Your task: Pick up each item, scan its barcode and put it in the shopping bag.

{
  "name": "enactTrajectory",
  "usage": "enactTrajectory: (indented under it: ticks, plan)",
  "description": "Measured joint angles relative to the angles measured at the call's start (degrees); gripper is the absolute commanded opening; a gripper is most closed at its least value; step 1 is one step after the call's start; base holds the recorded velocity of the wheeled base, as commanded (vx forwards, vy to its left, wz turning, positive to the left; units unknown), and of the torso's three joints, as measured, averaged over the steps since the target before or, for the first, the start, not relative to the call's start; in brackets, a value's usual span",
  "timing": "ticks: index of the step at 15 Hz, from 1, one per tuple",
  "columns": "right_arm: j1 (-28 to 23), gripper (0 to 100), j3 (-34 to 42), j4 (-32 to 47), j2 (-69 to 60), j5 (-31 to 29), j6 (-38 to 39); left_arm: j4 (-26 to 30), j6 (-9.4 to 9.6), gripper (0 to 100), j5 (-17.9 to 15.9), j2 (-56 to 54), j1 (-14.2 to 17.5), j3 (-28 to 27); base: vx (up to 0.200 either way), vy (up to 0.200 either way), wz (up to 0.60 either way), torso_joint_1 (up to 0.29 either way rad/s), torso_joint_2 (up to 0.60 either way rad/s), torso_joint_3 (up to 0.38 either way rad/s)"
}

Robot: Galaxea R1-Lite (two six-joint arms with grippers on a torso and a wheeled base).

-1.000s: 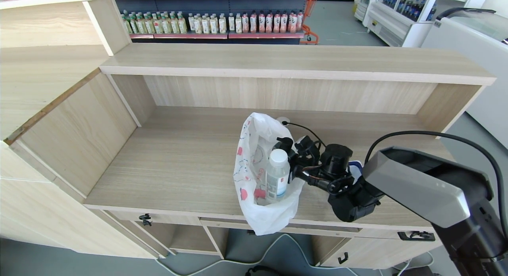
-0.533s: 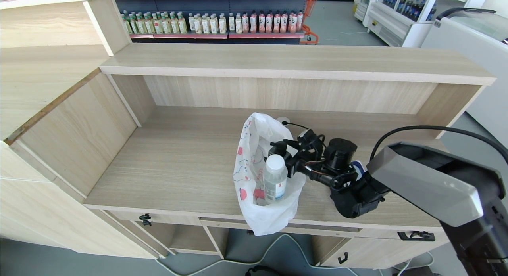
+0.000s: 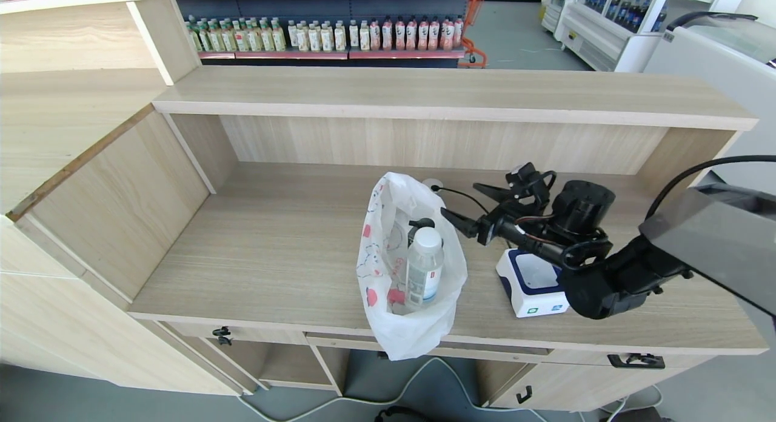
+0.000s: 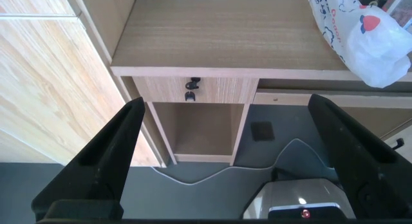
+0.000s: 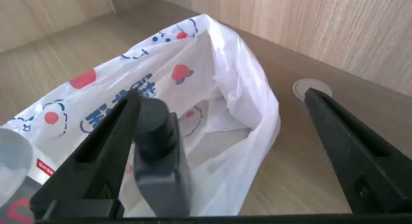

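R arm [image 3: 606, 276] out fwd, jaws spread wide, empty; L jaws spread too.

thin printed plastic bag [image 3: 388, 288], matt wood-grain counter [image 3: 267, 246]

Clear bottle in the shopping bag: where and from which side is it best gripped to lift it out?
Probably at the neck under the white cap, from above: the clear bottle stands roughly upright, its cap near the open mouth of the shopping bag, whose walls wrap its body.

Wide counter [image 3: 273, 246] room lies left of the shopping bag [image 3: 379, 270]; the scanner [image 3: 530, 285] blocks its right side.
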Motion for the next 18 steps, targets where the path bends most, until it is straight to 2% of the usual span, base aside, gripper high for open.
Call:
enactTrajectory:
  ticks: [3,5,7,9,15,16,18]
  plan:
    - [-2.56,100,9.31,2.43,-11.08,-0.3,-0.13,-0.02,0.0,100,0.01,0.0,0.0,0.0,0.0,0.0,0.0,0.0,0.0,0.0]
    - [-4.77,100,14.6,8.45,-20.48,-2.19,-0.24,-0.02,0.0,100,0.01,0.0,0.0,0.0,0.0,0.0,0.0,0.0,0.0,0.0]
    - [-6.35,100,19.81,15.26,-30.09,-6.95,-0.13,0.0,0.0,100,0.01,0.0,0.0,0.0,0.0,0.0,0.0,0.0,0.0,0.0]
    - [-7.95,100,28.28,19.21,-39.58,-12.07,0.17,-0.02,0.0,100,0.01,0.0,0.0,0.0,0.0,0.0,0.0,0.0,0.0,0.0]
    - [-10.97,100,55.82,21.53,-60.03,-32.27,0.45,0.0,0.0,100,0.0,0.0,0.0,0.0,0.0,0.0,0.0,0.0,0.0,0.0]
    - [-11.0,100,57.75,21.78,-62.26,-33.49,0.56,0.0,0.0,100,0.0,0.0,0.0,0.0,0.0,0.0,0.0,0.0,0.0,0.0]
    - [-11.03,100,59.31,27.89,-67.99,-33.94,1.51,-0.02,0.0,100,0.0,0.0,0.0,0.0,0.0,0.0,0.0,0.0,0.0,0.0]
